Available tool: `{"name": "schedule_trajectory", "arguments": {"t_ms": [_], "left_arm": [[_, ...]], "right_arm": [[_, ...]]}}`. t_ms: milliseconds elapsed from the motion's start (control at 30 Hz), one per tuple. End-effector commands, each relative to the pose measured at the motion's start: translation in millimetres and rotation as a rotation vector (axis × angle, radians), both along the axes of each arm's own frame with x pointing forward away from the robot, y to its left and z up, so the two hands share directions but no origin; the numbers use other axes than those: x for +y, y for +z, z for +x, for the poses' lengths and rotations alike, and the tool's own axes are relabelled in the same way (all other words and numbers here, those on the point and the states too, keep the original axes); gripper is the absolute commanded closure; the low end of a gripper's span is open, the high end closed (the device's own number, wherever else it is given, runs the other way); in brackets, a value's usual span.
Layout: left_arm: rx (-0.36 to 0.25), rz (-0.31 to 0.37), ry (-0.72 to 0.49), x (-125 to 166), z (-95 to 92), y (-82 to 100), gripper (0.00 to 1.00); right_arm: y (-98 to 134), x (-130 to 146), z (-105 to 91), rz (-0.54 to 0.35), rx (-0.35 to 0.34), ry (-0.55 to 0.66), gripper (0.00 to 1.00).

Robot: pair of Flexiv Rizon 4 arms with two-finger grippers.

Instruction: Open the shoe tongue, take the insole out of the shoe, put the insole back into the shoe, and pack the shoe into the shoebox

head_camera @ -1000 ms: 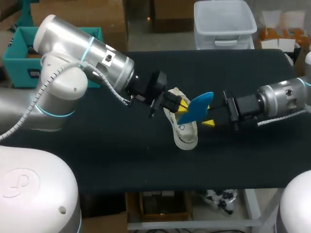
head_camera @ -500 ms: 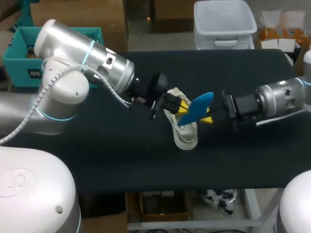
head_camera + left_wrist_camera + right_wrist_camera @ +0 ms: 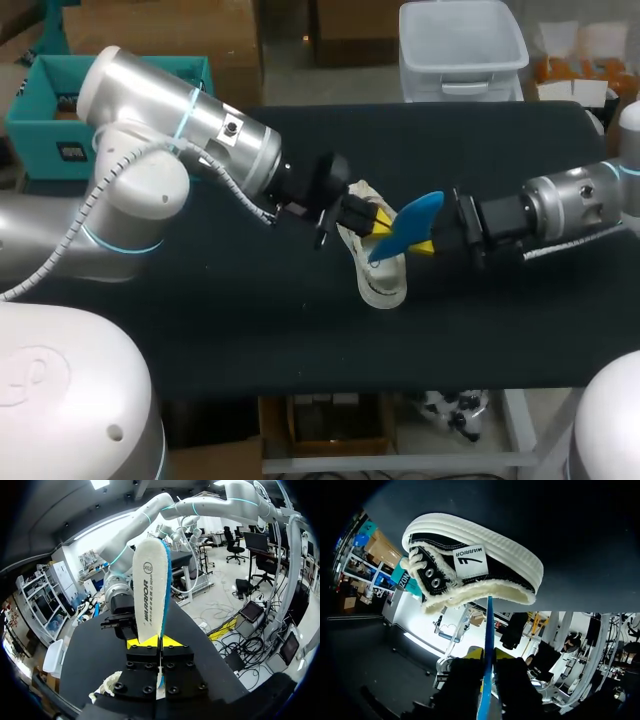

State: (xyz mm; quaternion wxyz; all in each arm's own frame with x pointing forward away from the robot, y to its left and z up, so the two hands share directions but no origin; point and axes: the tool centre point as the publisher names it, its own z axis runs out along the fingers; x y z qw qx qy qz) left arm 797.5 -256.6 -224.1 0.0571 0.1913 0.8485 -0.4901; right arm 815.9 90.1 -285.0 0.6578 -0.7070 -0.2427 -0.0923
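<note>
Over the middle of the black table point(image 3: 200, 330), the blue insole point(image 3: 408, 222) hangs in the air, slanting upward and clear of the cloth. It is caught between the two arms. The left gripper point(image 3: 375, 222) comes in from the left and is clamped on the insole's lower end. In the left wrist view the fingers sit pressed together with the insole point(image 3: 150, 595) rising upright from between the yellow tips, its pale top side facing the camera and the blue showing along one edge.

The right gripper point(image 3: 425, 245) meets it from the other side. In the right wrist view the insole point(image 3: 488, 630) runs edge-on as a thin blue line straight through the narrow gap between the fingers, which close on it from both sides. The two grippers are just beside each other, with the insole between them.

The shoe point(image 3: 378, 275) lies on the table directly under the insole and the grippers, with neither gripper holding it. From the right wrist it shows ahead of the fingers as black canvas with a thick white sole and metal eyelets point(image 3: 431, 577). From the left wrist only a pale scrap of it point(image 3: 104, 689) shows, beside the gripper body.
</note>
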Motion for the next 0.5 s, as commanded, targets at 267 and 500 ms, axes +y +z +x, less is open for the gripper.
{"name": "schedule_trajectory", "arguments": {"t_ms": [267,500], "left_arm": [[0.025,0.005,0.022,-5.7,5.0,-3.5,1.0],[0.044,0.034,0.009,3.9,9.8,-1.8,0.0]], "right_arm": [[-1.2,-2.9,2.2,0.005,-0.009,0.017,1.0],[-1.8,-8.9,4.3,-0.009,-0.097,0.039,1.0]]}}
